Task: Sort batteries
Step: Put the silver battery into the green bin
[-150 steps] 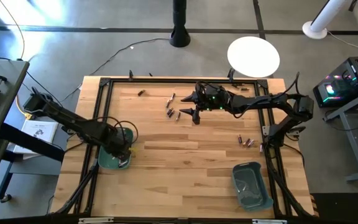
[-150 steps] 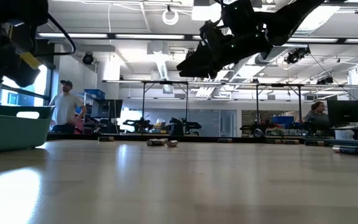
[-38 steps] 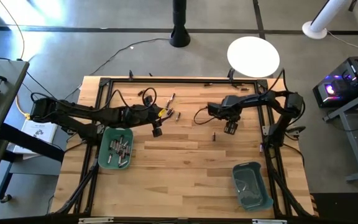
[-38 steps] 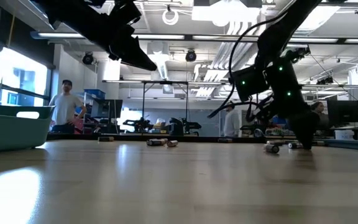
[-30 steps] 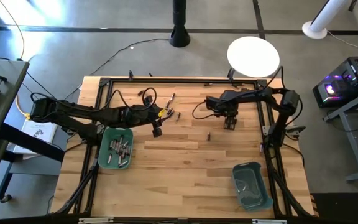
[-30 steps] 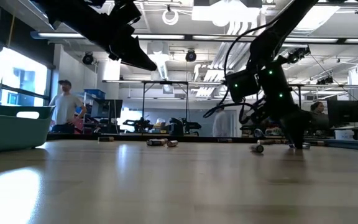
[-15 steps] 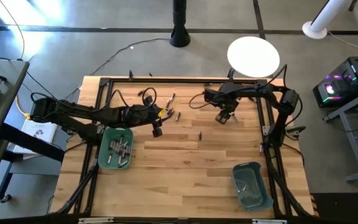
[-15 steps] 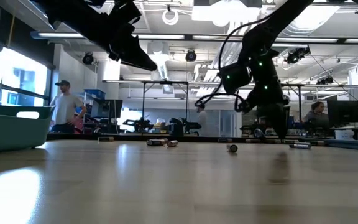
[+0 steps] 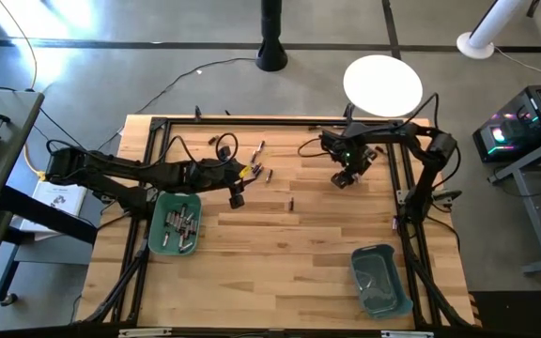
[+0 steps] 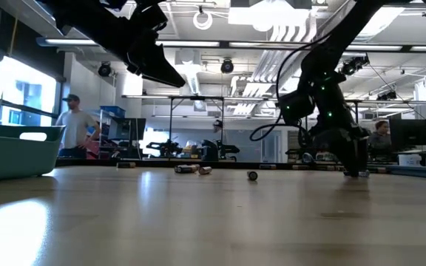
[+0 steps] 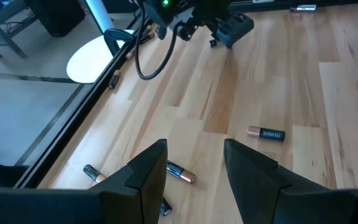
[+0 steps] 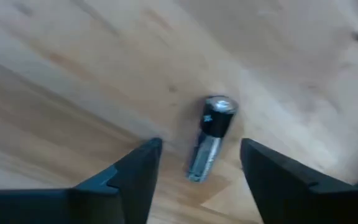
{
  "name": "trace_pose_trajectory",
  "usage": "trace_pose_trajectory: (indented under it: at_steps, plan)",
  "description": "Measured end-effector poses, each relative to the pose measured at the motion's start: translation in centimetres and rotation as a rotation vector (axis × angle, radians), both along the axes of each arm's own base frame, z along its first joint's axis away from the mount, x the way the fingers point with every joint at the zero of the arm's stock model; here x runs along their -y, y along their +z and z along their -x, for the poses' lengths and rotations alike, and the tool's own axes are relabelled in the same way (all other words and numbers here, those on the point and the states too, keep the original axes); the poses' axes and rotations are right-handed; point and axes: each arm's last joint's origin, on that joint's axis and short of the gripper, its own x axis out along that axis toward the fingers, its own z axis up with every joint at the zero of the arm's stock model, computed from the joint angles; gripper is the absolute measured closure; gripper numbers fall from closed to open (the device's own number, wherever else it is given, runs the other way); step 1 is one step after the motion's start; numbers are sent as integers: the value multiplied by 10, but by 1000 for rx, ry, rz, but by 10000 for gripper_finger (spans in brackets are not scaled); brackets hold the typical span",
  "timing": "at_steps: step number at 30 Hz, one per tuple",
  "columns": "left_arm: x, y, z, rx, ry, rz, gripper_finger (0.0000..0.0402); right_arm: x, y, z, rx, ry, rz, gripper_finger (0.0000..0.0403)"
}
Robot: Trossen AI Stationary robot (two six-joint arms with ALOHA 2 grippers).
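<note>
Your left claw (image 9: 237,198) is hovering empty, fingers apart, just right of the teal bin (image 9: 176,223) at the desk's (image 9: 280,263) nine o'clock; leave it parked. A stray battery (image 9: 290,203) is lying mid-desk. At two o'clock your right claw (image 9: 345,177) is hanging wide over a silvery battery (image 12: 210,138). Center the fingers across its length, drop straight, then close gently so it isn't rolling away.
</note>
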Motion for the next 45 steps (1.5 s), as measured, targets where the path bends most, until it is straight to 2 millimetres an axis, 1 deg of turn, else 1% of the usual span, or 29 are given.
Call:
trace_pose_trajectory:
  at_steps: [3, 8, 9, 10, 13, 15, 18, 22, 25, 28, 33, 37, 40, 45]
  plan:
    - [0, 0, 0, 0, 0, 0, 249, -1, -4, -1, 47, 14, -21, 237]
    - [0, 0, 0, 7, 9, 16, 249, -3, -4, -6, 83, 52, -31, 348]
    - [0, 0, 0, 9, 12, 21, 249, -4, -3, -7, 83, 66, -28, 368]
    - [0, 0, 0, 12, 16, 28, 249, -6, -3, -9, 82, 85, -22, 379]
    - [0, 0, 0, 19, 27, 46, 249, -12, 2, -17, 87, 150, 14, 378]
    - [0, 0, 0, 22, 34, 56, 249, -15, 8, -26, 126, 188, 48, 374]
    - [-2, -5, 2, 35, 48, 73, 249, -19, 24, -50, 347, 267, 162, 380]
    - [-9, -17, 7, 110, 99, 122, 249, -29, 46, -72, 593, 373, 285, 381]
    - [-13, -25, 12, 176, 118, 167, 249, -34, 62, -85, 752, 412, 377, 381]
    - [-13, -28, 14, 221, 80, 192, 249, -43, 69, -98, 857, 502, 438, 381]
    - [-9, -24, 13, 290, -23, 154, 249, -69, 84, -121, 1075, 697, 546, 381]
    - [-6, -20, 12, 320, -84, 100, 247, -88, 88, -130, 1193, 794, 610, 381]
    - [-5, -17, 11, 347, -114, 95, 232, -94, 92, -133, 1265, 798, 648, 381]
    - [-5, -16, 9, 384, -114, 103, 195, -98, 100, -137, 1352, 802, 685, 381]
